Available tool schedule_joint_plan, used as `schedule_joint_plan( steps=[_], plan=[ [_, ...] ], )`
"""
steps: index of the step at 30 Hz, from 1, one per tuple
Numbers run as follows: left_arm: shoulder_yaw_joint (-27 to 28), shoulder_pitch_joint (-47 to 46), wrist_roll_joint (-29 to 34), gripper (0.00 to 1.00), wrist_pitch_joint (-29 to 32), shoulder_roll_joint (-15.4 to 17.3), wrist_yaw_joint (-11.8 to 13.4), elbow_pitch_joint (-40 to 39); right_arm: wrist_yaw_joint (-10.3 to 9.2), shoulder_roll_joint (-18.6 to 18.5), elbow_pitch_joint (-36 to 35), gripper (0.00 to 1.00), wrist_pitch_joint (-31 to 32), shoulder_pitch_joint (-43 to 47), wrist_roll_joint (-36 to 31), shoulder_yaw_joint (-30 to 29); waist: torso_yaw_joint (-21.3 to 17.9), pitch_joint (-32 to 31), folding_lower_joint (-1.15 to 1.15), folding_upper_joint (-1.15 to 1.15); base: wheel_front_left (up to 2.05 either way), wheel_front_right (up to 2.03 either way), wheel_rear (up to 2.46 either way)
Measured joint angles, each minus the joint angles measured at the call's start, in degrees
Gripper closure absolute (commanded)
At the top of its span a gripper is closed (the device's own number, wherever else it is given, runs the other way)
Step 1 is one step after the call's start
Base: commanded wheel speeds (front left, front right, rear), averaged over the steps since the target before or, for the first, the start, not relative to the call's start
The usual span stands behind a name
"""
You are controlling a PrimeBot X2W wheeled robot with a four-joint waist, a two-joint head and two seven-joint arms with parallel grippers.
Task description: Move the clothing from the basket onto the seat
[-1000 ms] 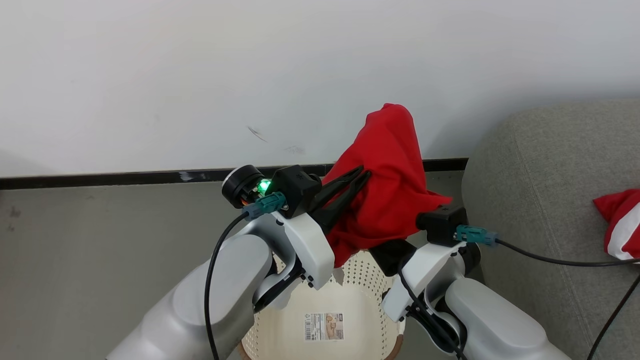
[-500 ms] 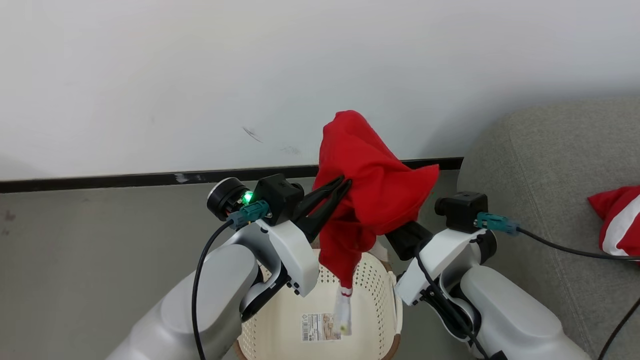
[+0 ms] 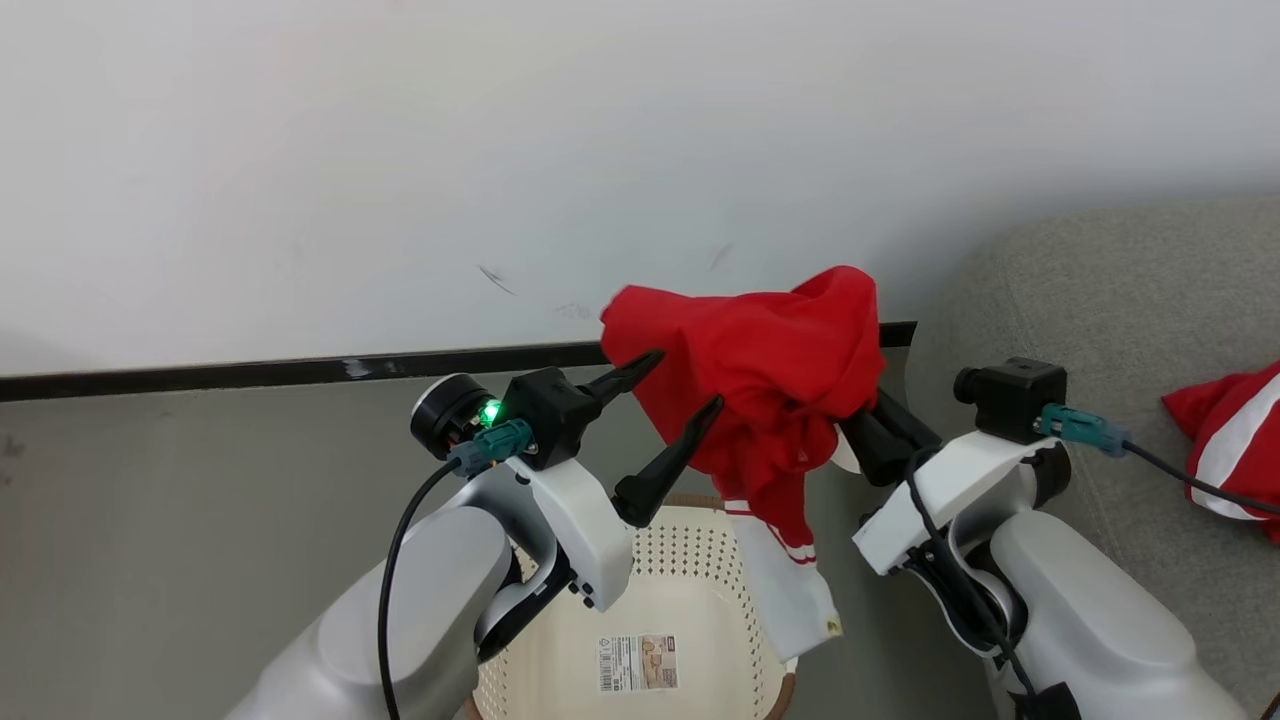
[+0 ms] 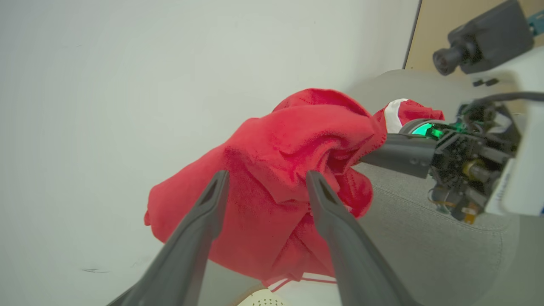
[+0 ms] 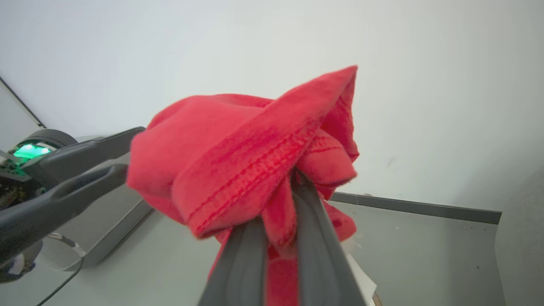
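A red garment of the clothing hangs bunched in the air above the basket, a cream perforated tub whose floor is bare but for a label. Its white striped end dangles over the basket's right rim. My right gripper is shut on the garment, fingertips buried in the folds. My left gripper stands open just left of the cloth, its fingers spread on either side of a fold of the garment without pinching it. The grey-green seat lies to the right.
A second red and white garment lies on the seat at the right edge. A white wall with a dark skirting strip runs behind the basket. Grey floor spreads to the left. Black cables trail from both wrists.
My left gripper has opened and let go of the red garment. The right gripper has carried the garment to the right, towards the seat, and its white striped end now hangs free.
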Motion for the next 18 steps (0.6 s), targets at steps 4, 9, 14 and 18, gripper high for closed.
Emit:
schedule_joint_plan(
  steps=[4, 9, 14, 18],
  plan=[
    [-0.16, 0.93, 0.0, 0.0, 0.0, 0.32, 0.0, -0.03, 0.0, -1.19, -0.59, 1.0, 0.0, 1.21, -0.29, -2.1, -0.31, -0.39, 0.0, 0.0, 0.0, 0.0, 0.0],
    [-0.36, 1.72, -0.01, 0.0, -0.16, 0.57, 0.0, -0.35, 0.0, -2.27, -1.88, 1.0, 0.0, 2.87, -1.13, -4.42, -0.91, -0.95, 0.0, 0.0, 0.0, 0.0, 0.0],
    [-0.77, 2.42, -0.47, 0.0, -0.18, 0.97, 0.0, -0.63, 0.0, -3.69, -3.38, 1.0, 0.0, 3.42, -2.09, -7.22, -1.82, -1.4, 0.0, 0.0, 0.0, 0.0, 0.0],
    [-1.16, 3.13, -0.53, 0.0, -0.69, 0.98, -0.01, -1.57, 0.0, -4.55, -5.1, 1.0, 0.01, 3.54, -2.85, -10.09, -2.71, -1.68, 0.0, 0.0, 0.0, 0.0, 0.0]
  ],
)
